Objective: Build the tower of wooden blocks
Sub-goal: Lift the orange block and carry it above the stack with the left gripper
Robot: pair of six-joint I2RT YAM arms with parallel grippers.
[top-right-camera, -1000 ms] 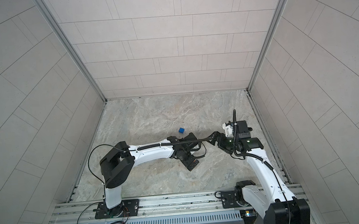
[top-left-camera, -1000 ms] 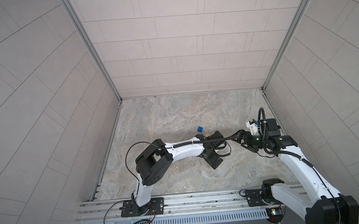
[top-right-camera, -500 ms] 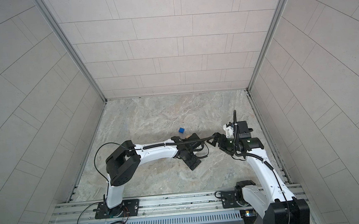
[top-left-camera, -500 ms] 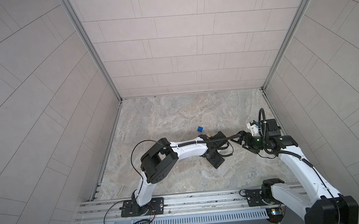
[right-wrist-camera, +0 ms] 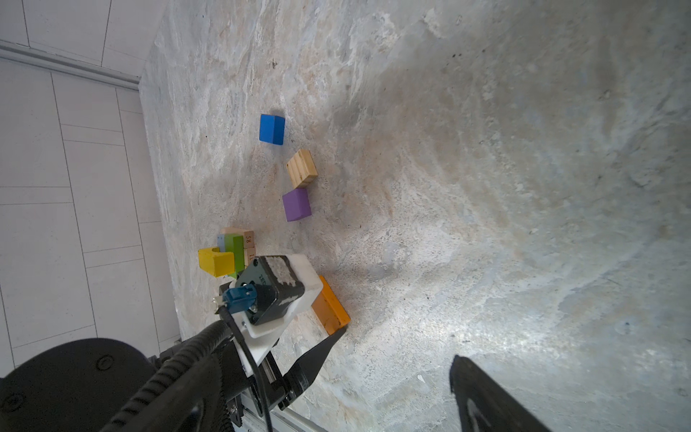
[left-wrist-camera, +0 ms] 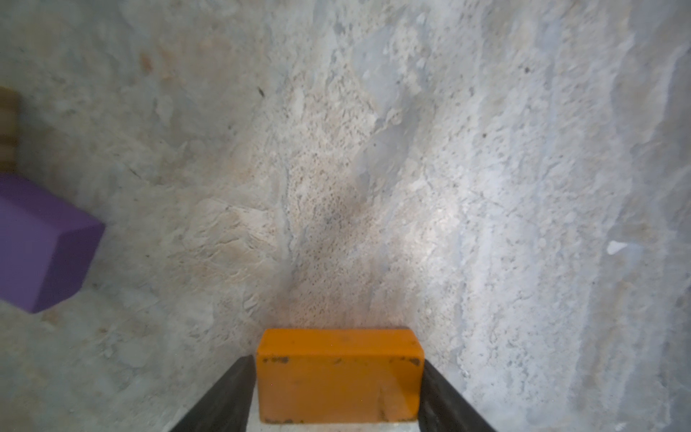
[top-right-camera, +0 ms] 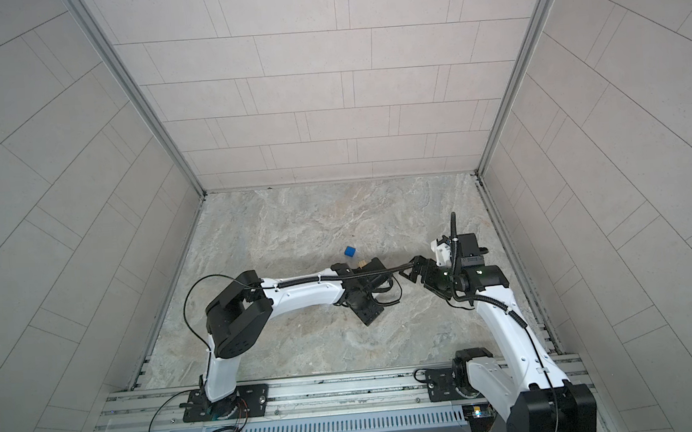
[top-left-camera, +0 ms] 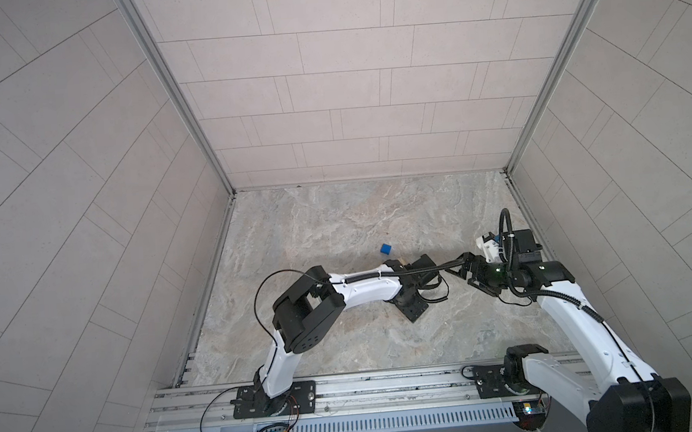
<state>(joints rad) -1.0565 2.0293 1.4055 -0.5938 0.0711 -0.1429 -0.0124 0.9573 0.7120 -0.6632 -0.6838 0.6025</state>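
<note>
Left wrist view: your left gripper (left-wrist-camera: 336, 361) is clamping the orange bar (left-wrist-camera: 338, 377) on the table (left-wrist-camera: 374, 149), with the purple cube (left-wrist-camera: 41, 243) lying nearby. Your right gripper (right-wrist-camera: 398, 346) is hovering with its jaws apart, gripping nothing. Blue cube (right-wrist-camera: 272, 129) and tan block (right-wrist-camera: 302, 168) are sitting apart from the clustered yellow bar (right-wrist-camera: 215, 262) and green bar (right-wrist-camera: 238, 254)

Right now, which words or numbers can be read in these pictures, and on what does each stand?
"58": on the end face of a tan block in the pile, right wrist view.
Mark just below it, partly hidden: unreadable.
Lettering on the left wrist camera: too small to read.
Nothing else.
</note>
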